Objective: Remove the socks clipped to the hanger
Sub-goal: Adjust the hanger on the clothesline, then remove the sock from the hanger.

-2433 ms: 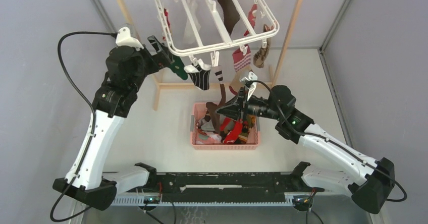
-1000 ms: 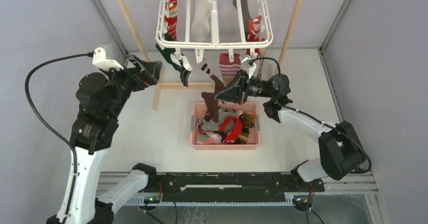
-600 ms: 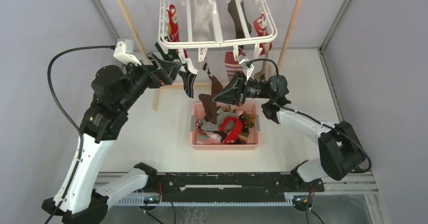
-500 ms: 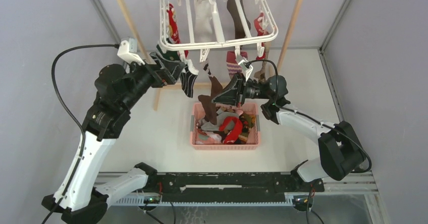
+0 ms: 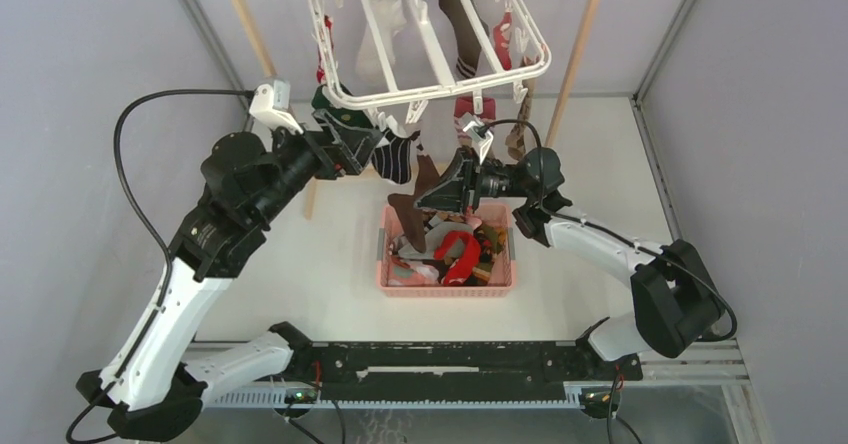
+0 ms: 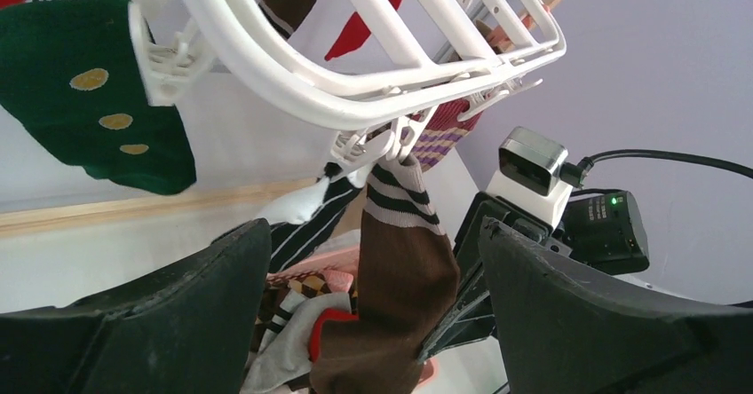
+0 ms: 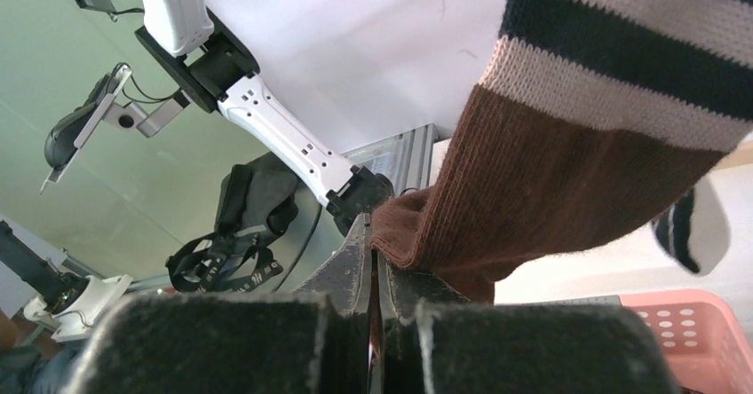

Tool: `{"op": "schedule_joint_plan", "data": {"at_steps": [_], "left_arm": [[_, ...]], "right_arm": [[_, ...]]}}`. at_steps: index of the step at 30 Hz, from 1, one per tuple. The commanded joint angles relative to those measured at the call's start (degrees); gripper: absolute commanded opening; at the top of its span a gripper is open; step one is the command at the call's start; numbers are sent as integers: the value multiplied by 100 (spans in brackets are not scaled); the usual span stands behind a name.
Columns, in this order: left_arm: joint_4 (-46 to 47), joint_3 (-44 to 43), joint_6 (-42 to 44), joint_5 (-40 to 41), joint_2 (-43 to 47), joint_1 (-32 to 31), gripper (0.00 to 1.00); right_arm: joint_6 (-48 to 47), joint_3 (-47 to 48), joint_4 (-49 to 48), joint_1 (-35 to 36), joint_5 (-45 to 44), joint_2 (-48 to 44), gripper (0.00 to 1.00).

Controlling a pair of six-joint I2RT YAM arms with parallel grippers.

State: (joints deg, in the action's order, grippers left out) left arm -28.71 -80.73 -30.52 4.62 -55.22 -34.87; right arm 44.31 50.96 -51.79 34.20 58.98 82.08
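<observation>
The white hanger (image 5: 430, 39) hangs tilted from the rack's top bar, with several socks clipped to it. A brown sock with a striped cuff (image 5: 412, 204) (image 6: 408, 279) hangs from a front clip over the basket. My right gripper (image 5: 428, 196) (image 7: 375, 234) is shut, and the brown sock's (image 7: 568, 190) lower edge is pinched at its tips. My left gripper (image 5: 372, 146) (image 6: 373, 232) stands wide open just left of that sock, which shows between its fingers (image 6: 178, 323) without touching them. A green dotted sock (image 6: 98, 101) and a black-and-white striped sock (image 5: 398, 154) hang beside it.
A pink slatted basket (image 5: 497, 286) holding loose socks stands on the table under the hanger. The light wooden rack's poles (image 5: 575, 54) rise on both sides, and its base bar runs behind the left gripper. Grey walls close in the left, right and back.
My left arm has swung right, up to the hanger's front clips. The hanger has swung and tilted. My right gripper has drifted slightly left with the brown sock.
</observation>
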Motion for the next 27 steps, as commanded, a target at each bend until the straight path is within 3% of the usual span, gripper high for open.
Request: {"op": "schedule_joint_plan", "data": {"at_steps": [1,10,27], "left_arm": [[65,-334,-39,250,186,-152,89],[225,-391,-139,257,86,-590,87],[152,-545,-67,400,184,-679,88]], "right_arm": [[-340,356,152,127,-97,-14,0],[-664,486,586,298,-160,-41,0],[-1177,1205,1282,909,-326,466,0]]}}
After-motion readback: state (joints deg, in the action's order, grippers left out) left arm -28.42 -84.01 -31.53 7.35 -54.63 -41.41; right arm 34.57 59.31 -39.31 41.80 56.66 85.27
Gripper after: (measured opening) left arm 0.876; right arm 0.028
